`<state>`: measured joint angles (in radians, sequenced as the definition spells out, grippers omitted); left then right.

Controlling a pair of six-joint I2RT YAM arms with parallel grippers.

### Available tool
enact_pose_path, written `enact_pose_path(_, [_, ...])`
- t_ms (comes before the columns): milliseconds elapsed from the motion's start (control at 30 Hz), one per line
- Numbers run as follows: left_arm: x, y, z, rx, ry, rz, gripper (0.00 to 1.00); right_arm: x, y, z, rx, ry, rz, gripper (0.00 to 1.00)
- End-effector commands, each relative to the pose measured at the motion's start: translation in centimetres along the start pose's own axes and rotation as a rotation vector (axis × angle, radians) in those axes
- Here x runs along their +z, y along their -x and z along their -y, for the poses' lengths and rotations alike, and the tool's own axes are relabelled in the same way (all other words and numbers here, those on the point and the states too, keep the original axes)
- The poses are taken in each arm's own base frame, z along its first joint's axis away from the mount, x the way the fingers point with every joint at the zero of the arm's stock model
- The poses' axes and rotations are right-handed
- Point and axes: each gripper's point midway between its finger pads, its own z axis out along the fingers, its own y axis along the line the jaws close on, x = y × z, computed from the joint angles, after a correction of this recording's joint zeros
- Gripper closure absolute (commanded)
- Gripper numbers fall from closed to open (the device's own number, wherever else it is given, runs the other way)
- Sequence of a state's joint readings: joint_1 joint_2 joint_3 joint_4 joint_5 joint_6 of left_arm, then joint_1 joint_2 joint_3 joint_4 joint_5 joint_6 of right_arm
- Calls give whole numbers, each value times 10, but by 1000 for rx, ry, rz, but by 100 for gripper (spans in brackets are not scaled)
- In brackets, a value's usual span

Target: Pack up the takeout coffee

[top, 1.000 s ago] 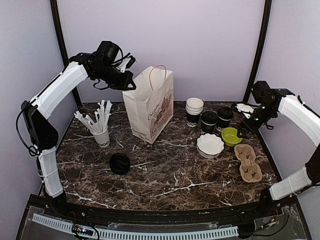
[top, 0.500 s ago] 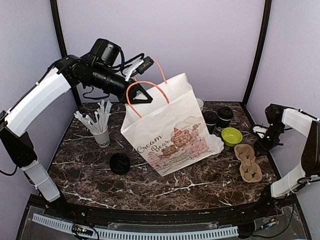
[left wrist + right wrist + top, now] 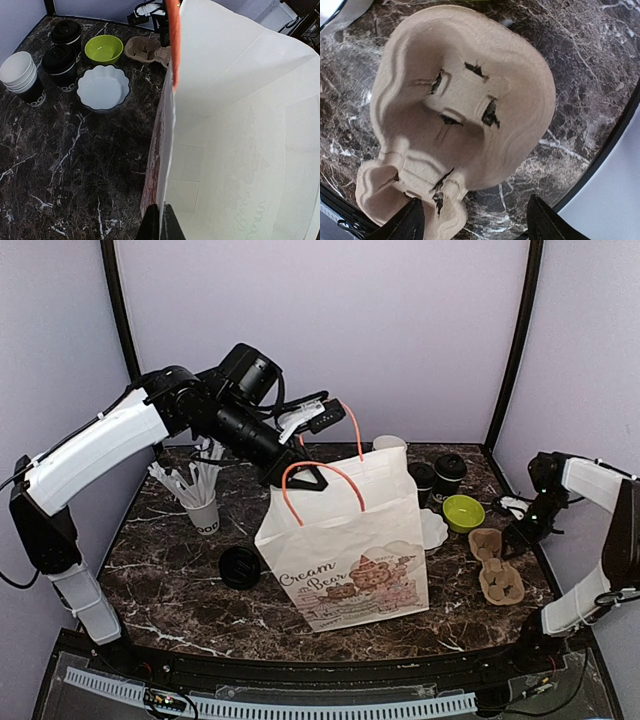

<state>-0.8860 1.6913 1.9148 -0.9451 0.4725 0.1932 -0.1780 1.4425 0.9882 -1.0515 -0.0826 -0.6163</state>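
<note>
The left arm [image 3: 100, 445] rises from its base at the near left. Its white forearm slopes up and inward to a black wrist that bends down over the middle of the tabletop [image 3: 180, 575], where the left pincer [image 3: 305, 478] has its fingers [image 3: 152, 225] pinched together on the rim of the paper bag [image 3: 350, 540]. The right arm [image 3: 590, 480] folds low along the right edge with its elbow raised, and the right pincer [image 3: 520, 530] points down close above the surface, its two fingertips [image 3: 412, 220] standing wide apart.
</note>
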Motion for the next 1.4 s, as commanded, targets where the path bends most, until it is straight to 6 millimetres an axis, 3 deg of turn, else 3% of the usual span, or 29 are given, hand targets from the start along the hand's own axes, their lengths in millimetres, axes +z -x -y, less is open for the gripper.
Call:
enact_pose_path(0, [16, -15, -4, 10, -18, -60, 100, -3, -28, -18, -60, 28, -50, 28])
enact_pose_path(133, [27, -21, -14, 9, 10, -94, 100, 19, -56, -25, -73, 38, -146, 29])
enact_pose_path(233, [30, -22, -19, 11, 28, -101, 100, 25, -62, -25, -73, 24, -154, 30])
enact_pose_path(333, [31, -22, -22, 15, 42, -104, 97, 27, -67, -13, -60, -46, -192, 31])
enact_pose_path(500, [32, -20, -32, 19, 100, -108, 64, 19, -55, 22, -13, -188, -186, 34])
enact_pose_path(667, [26, -15, -34, 33, 136, -90, 51, 10, -41, 67, 51, -339, -183, 35])
enact_pose_path(767, [25, -15, -36, 36, 152, -88, 48, 4, -32, 79, 88, -358, -159, 36])
enact_pose_path(867, [22, -14, -35, 45, 157, -80, 47, -8, -21, 57, 44, -236, -104, 36])
enact_pose_path(1067, [16, -9, -28, 73, 137, -43, 49, -43, -22, -3, -204, -31, 19, 36])
enact_pose_path(1167, [17, -9, -22, 87, 103, -32, 53, -49, -13, -9, -262, -37, 77, 37])
enact_pose_path(1367, [15, -9, -17, 84, 84, -27, 60, -28, 3, -17, -311, 47, 42, 47])
